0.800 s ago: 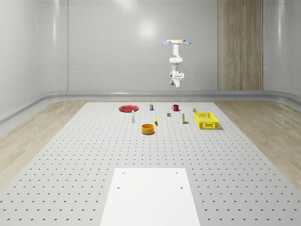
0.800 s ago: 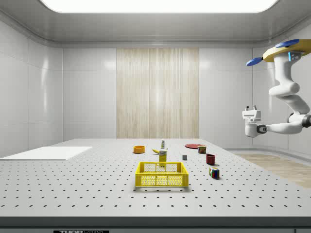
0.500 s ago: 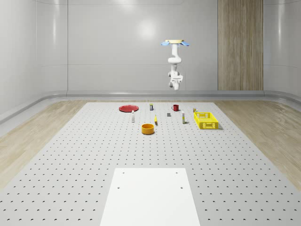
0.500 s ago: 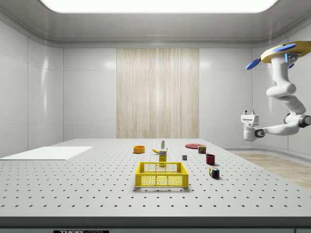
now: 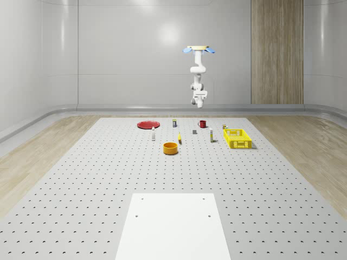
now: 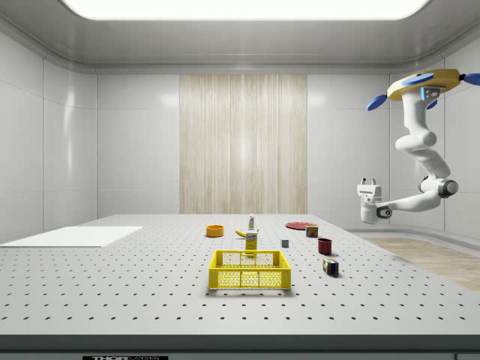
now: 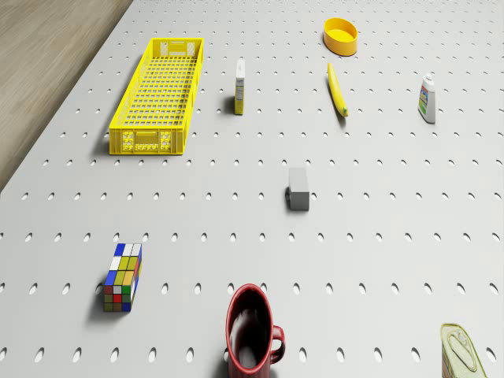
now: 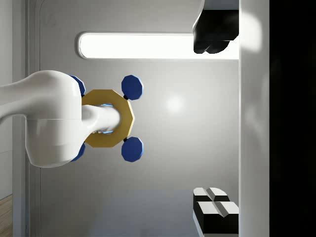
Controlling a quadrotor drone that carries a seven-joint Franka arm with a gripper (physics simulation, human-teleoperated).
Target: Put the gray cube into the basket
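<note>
The drone point(image 6: 424, 82) has shifted toward the side view's left over the last moments, and the arm has come along with it, so the gripper point(image 6: 367, 182) now hangs closer to the objects than it did. It hovers high in the air, about over the edge of the surface point(image 5: 108, 189) at the side view's right, with the red mug point(image 7: 252, 331) and the puzzle cube point(image 7: 122, 277) below its camera. This reads as the approach step: nothing has been picked up and the whole descent is left to do.

The gray cube point(image 7: 299, 189) lies untouched on the surface, between the mug and the banana point(image 7: 337, 89), well apart from the yellow basket point(image 7: 150, 142). The basket stands empty toward the surface's side edge, with a small carton point(image 7: 239, 87) just beside it.

The gripper is spread wide: in the wrist view its two fingers point(image 8: 215, 212) stand far apart with the drone's underside seen between them. It holds nothing and touches nothing. In the side view it points upward, away from the surface, so I judge the arm must turn it downward before it can reach the cube
</note>
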